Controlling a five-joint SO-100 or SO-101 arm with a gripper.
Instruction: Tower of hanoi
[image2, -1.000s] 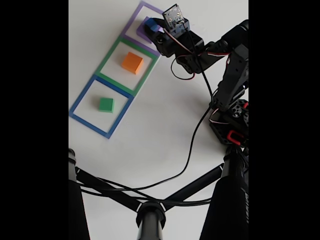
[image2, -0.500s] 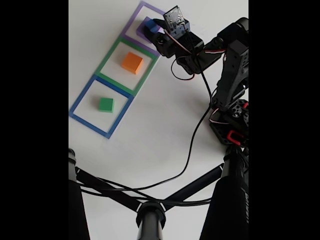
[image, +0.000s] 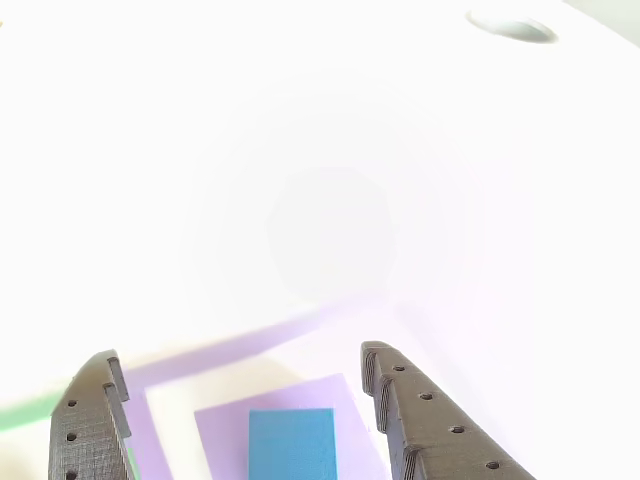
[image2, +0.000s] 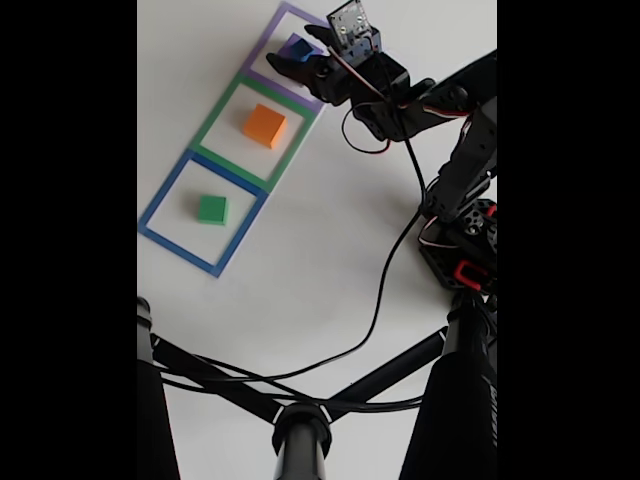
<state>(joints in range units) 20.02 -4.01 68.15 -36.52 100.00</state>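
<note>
In the other view, the gripper (image: 245, 385) hangs spread apart, holding nothing; the blue cube (image: 292, 443) sits between its fingers atop the purple cube (image: 225, 432), apparently stacked by size. In the fixed view, the orange cube (image2: 264, 125) and green cube (image2: 211, 209) lie well below-left of the gripper (image2: 297, 48).

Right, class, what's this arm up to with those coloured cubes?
A single robot arm reaches over the purple outlined square, where the blue cube sits on top of the purple cube. The gripper is open, one finger on each side of the blue cube, not closed on it. The orange cube lies in the green outline and the green cube in the blue outline, both untouched.
</note>
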